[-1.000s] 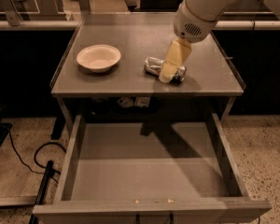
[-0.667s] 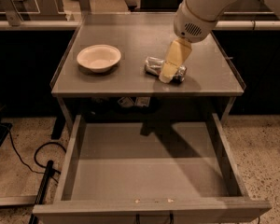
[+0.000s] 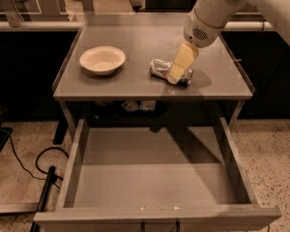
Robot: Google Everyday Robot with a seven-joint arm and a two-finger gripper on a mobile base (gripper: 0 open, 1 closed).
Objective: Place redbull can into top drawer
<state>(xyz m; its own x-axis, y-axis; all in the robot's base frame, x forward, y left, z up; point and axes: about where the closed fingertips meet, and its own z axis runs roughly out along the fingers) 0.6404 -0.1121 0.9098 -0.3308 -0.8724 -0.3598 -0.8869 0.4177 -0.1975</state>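
Note:
The redbull can (image 3: 160, 68) lies on its side on the grey table top (image 3: 135, 37), right of centre, silver with crinkled shiny sides. My gripper (image 3: 176, 75) comes down from the upper right on the white arm and is still above the can, covering part of it. The top drawer (image 3: 154, 178) is pulled wide open below the table's front edge, with nothing lying on its flat grey bottom. Its dark handle (image 3: 159, 225) just shows at the bottom edge of the view.
A round cream bowl (image 3: 102, 59) stands on the table top left of the can. The white arm (image 3: 217, 8) crosses the upper right. A black cable (image 3: 24, 166) and a dark bar (image 3: 44, 195) lie on the speckled floor at the left.

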